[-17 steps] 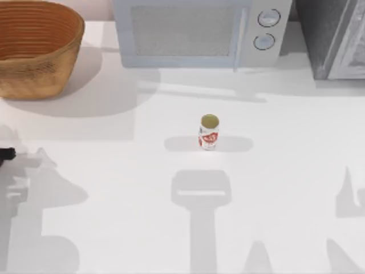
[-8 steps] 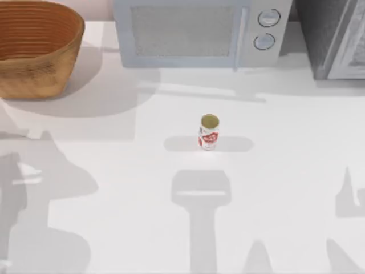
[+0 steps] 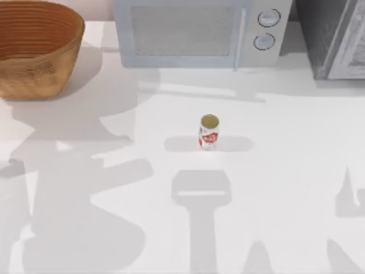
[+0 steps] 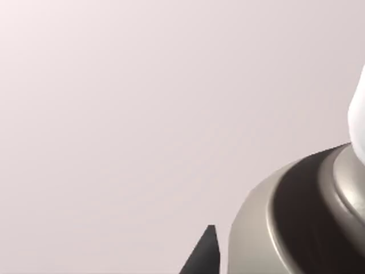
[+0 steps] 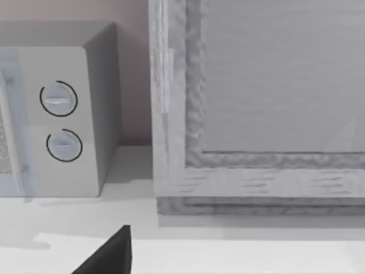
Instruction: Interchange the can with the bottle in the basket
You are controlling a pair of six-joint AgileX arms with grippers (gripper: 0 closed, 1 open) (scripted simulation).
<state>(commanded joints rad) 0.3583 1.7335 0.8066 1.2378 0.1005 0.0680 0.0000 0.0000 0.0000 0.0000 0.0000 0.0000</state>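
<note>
A small white can (image 3: 209,132) with a red label and a gold top stands upright near the middle of the table. At the far left corner sits the large orange-brown wicker basket (image 3: 41,80), and the part of its ribbed inside that shows holds nothing. The bottle is out of the top view. A dark tip of my left gripper (image 4: 205,254) shows against a plain pale wall, beside the grey rounded bottle (image 4: 296,222) close to the camera. Low in the right wrist view is a dark tip of my right gripper (image 5: 111,254), facing the appliances at the back of the table.
A pale microwave (image 3: 194,31) with two round dials stands along the back edge, right of the basket. A grey framed appliance (image 3: 336,37) fills the back right corner. Broad arm shadows lie over the table's left and front.
The left arm's shadow on the table's left has grown and spread toward the middle. The black piece at the left edge has left the top view. The can has not moved.
</note>
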